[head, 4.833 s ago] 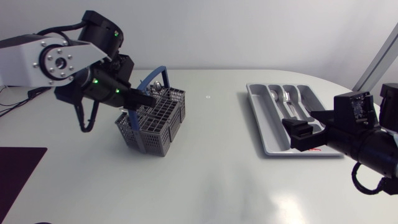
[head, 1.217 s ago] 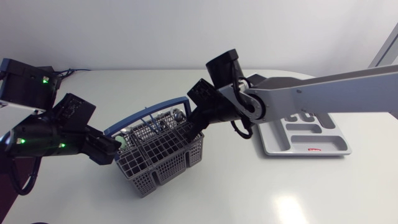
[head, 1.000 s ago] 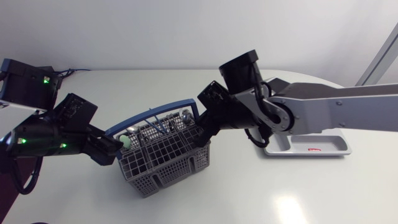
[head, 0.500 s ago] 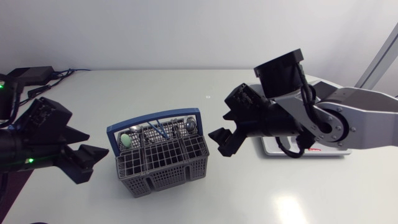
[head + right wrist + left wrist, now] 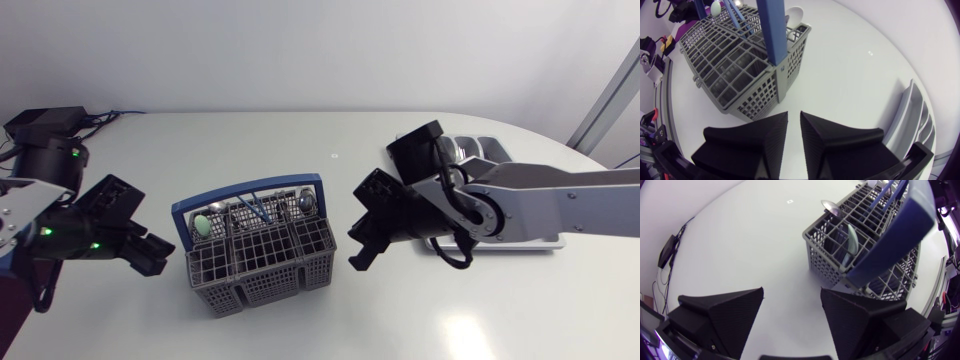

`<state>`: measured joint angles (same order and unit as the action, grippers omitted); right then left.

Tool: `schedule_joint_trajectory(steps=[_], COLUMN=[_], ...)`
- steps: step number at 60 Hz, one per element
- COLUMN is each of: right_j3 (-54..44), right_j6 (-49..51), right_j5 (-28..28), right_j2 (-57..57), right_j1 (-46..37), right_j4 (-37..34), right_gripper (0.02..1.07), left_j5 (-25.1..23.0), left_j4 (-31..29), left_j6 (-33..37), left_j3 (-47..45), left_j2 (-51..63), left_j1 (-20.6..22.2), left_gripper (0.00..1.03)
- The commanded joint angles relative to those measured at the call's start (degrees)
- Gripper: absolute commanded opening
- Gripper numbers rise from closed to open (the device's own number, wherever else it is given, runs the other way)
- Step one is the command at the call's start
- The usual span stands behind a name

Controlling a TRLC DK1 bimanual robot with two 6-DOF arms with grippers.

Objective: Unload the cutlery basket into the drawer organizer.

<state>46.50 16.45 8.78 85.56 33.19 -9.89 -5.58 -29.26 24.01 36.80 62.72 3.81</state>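
The grey cutlery basket (image 5: pixel 262 252) with a blue handle (image 5: pixel 247 188) stands on the white table between my two arms. It holds a pale green spoon (image 5: pixel 203 224), metal spoons (image 5: pixel 305 200) and blue-handled pieces. My left gripper (image 5: pixel 162 253) is open a short way off the basket's left end. In the left wrist view the basket (image 5: pixel 865 245) lies just ahead of the open left gripper (image 5: pixel 792 315). My right gripper (image 5: pixel 358 248) is shut on nothing, just off the basket's right end. The right wrist view shows the right gripper (image 5: pixel 794 132) near the basket (image 5: pixel 735 65). The grey drawer organizer (image 5: pixel 527 243) lies behind my right arm, mostly hidden.
The organizer's rim (image 5: pixel 912 117) shows past the right gripper. A small mark (image 5: pixel 334 156) sits on the table behind the basket. Bare table stretches in front of the basket and arms.
Both grippers were against the basket's ends earlier and have drawn back from it. The right gripper's fingers stood apart half a second ago and are now together.
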Motion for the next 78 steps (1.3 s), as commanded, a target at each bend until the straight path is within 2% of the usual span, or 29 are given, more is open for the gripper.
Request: schedule_joint_trajectory(steps=[1, 18, 48, 55, 60, 67, 72, 78], right_j3=[0.8, -0.7, -4.4, -4.8, -4.6, -4.0, -3.0, -1.6], right_j6=[-1.9, -2.6, -3.4, -3.3, -2.6, 0.6, 2.4, 3.2], right_j5=[0.4, 0.6, 3.1, 3.1, 2.9, 4.8, 6.4, 6.8], right_j2=[1.2, -3.6, -9.4, -10.8, -12.7, -14.1, -13.1, -9.8], right_j1=[2.3, 5.8, 8.2, 8.8, 5.8, -1.9, -6.4, -9.5], right_j4=[1.3, 0.6, -2.1, -2.9, -4.1, -4.6, -4.5, -1.7], right_gripper=[0.19, 0.19, 0.19, 0.19, 0.19, 0.2, 0.2, 0.2], left_j5=[-0.4, -0.4, -0.4, -0.4, -0.4, -0.5, -2.8, -4.3], left_j4=[1.7, 4.9, 7.0, 7.1, 7.0, 5.2, 2.2, -1.8], left_j6=[-1.2, -3.8, -5.2, -5.1, -4.7, -2.7, -0.7, 1.7], left_j3=[0.7, 4.7, 14.7, 17.9, 18.6, 17.0, 15.1, 11.7], left_j2=[4.2, 9.9, 22.0, 24.6, 24.3, 18.9, 13.7, 7.2], left_j1=[2.3, 7.9, 12.2, 11.9, 10.1, 6.2, 3.3, 2.6], left_gripper=[0.89, 0.89, 0.89, 0.89, 0.89, 0.89, 0.89, 0.89])
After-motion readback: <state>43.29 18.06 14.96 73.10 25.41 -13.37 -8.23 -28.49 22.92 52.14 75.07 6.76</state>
